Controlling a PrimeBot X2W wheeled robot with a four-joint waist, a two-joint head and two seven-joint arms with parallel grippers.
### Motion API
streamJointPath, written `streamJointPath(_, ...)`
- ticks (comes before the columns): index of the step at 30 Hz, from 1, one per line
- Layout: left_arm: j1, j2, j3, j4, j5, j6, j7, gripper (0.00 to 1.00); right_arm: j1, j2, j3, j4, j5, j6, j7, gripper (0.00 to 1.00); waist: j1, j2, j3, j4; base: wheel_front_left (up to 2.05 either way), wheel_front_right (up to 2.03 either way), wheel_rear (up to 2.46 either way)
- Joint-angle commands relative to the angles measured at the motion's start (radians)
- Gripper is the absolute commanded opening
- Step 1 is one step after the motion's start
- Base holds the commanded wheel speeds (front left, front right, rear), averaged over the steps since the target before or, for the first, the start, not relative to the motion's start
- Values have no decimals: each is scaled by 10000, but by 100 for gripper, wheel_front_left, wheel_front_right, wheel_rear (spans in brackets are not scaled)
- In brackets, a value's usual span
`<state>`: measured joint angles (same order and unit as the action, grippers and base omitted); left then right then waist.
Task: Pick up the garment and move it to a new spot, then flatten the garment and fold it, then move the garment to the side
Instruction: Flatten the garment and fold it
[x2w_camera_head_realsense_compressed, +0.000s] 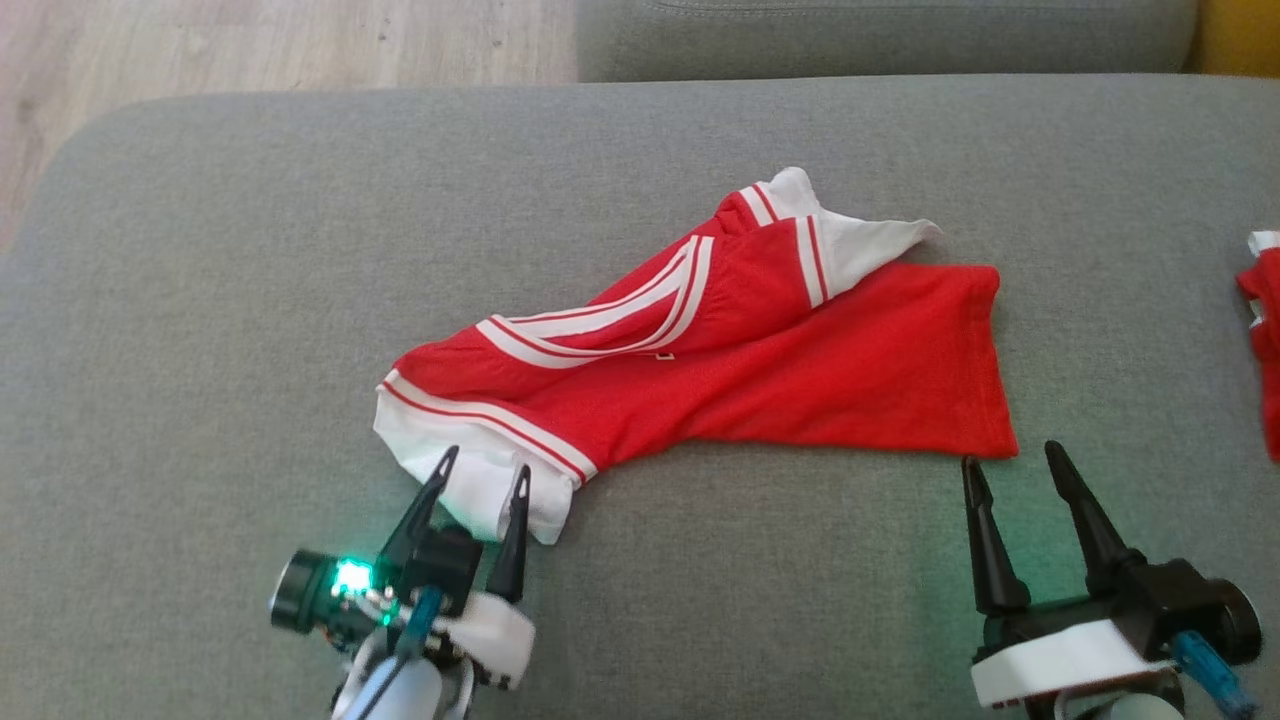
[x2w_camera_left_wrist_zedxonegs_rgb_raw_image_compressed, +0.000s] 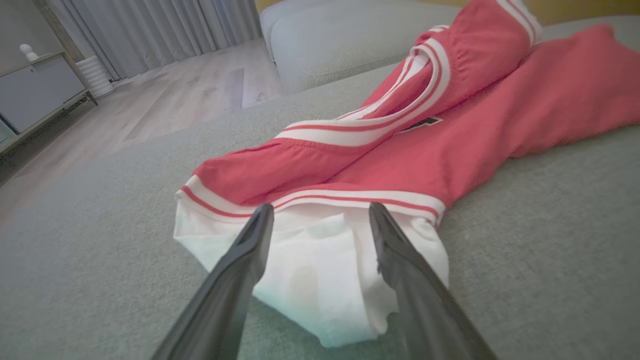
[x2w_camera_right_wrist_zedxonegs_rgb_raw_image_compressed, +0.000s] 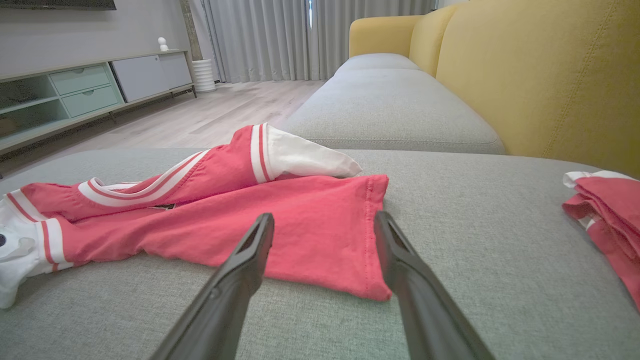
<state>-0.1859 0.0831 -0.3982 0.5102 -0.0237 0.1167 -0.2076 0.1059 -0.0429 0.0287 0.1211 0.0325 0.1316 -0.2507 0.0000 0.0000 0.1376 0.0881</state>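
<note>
Both grippers wide and empty: left gripper (x2w_camera_head_realsense_compressed: 486, 460) over the white sleeve (x2w_camera_left_wrist_zedxonegs_rgb_raw_image_compressed: 320, 270), right gripper (x2w_camera_head_realsense_compressed: 1010, 452) just short of the red hem corner (x2w_camera_head_realsense_compressed: 985, 430).
The grey cushion (x2w_camera_head_realsense_compressed: 200, 300) offers you open room leftward; the garment (x2w_camera_head_realsense_compressed: 760, 370) lies rumpled mid-cushion. Pinch sleeve and hem corner together, draw apart evenly, and keep off the other red garment (x2w_camera_head_realsense_compressed: 1262, 330) at the right edge.

The garment (x2w_camera_head_realsense_compressed: 760, 370) lies across the seat cushion (x2w_camera_head_realsense_compressed: 250, 300) before us — our left gripper (x2w_camera_head_realsense_compressed: 485, 468) over its left end, our right gripper (x2w_camera_head_realsense_compressed: 1010, 452) beside its right hem, another garment (x2w_camera_head_realsense_compressed: 1265, 340) farther right.
</note>
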Motion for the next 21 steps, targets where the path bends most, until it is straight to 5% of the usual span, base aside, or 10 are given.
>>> streamJointPath(1, -607, 5, 195, 38, 156, 171, 325, 100, -430, -93, 296, -251, -65, -9, -111, 100, 0, 0, 28, -68, 0, 0, 0)
streamJointPath(10, -1297, 88, 228, 1060, 192, 429, 1724, 96, -445, -86, 325, -190, -20, -9, -111, 100, 0, 0, -3, -362, 0, 0, 0)
streamJointPath(11, -1298, 114, 247, 1061, 157, 425, 1715, 55, -433, -85, 313, -189, -17, -9, -111, 100, 0, 0, -17, -374, 0, 0, 0)
streamJointPath(13, -1284, 148, 269, 1007, 104, 440, 1613, 0, -403, -84, 293, -182, -13, -9, -111, 100, 0, 0, -52, -376, 0, 0, 0)
streamJointPath(21, -881, 183, 462, 328, -260, 559, 1183, 0, -231, -79, 227, -162, 1, -9, -111, 100, 0, 0, -312, -198, 0, 0, 0)
